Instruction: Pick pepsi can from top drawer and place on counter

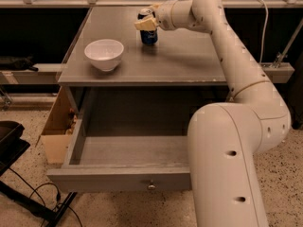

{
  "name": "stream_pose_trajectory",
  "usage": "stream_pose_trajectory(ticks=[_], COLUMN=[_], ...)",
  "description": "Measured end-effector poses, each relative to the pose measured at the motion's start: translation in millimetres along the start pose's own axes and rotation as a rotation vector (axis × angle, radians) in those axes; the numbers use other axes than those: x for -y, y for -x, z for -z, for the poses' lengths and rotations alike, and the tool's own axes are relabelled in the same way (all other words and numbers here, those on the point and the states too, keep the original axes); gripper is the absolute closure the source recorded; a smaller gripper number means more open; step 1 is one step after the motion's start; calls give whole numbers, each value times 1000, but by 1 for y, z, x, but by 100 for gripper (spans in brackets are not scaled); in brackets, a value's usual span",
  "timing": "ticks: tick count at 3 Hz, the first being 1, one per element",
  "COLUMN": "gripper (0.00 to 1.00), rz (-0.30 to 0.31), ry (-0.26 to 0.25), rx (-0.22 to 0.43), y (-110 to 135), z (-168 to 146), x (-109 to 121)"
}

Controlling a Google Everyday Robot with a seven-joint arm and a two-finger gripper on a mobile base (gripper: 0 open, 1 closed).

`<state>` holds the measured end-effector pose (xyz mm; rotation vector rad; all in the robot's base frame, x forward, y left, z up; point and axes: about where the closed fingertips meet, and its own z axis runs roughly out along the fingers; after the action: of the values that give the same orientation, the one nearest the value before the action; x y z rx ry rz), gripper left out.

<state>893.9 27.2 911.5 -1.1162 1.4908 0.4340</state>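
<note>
The pepsi can (149, 35), dark blue with a silver top, stands upright on the counter (189, 56) near its far middle. My gripper (146, 19) reaches in from the right and is shut on the can's upper part, with one beige finger (144, 24) across the can's front. The can's base appears to touch the counter. The top drawer (118, 178) is pulled fully out below the counter, its grey bottom bare, with the small knob (151, 186) on its front panel.
A white bowl (104, 54) sits on the counter's left front, apart from the can. My arm's large white links (236, 141) cover the drawer's right side. A dark stand and cables (19, 174) lie on the floor at left.
</note>
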Motion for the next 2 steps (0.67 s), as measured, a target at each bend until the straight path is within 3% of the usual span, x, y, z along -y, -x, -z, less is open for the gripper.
stream_pose_trajectory(ticks=[1,2], gripper=[81,50], rz=[0,0], ry=[0,0], rx=[0,0], y=[0,0], z=[0,0], x=[0,0])
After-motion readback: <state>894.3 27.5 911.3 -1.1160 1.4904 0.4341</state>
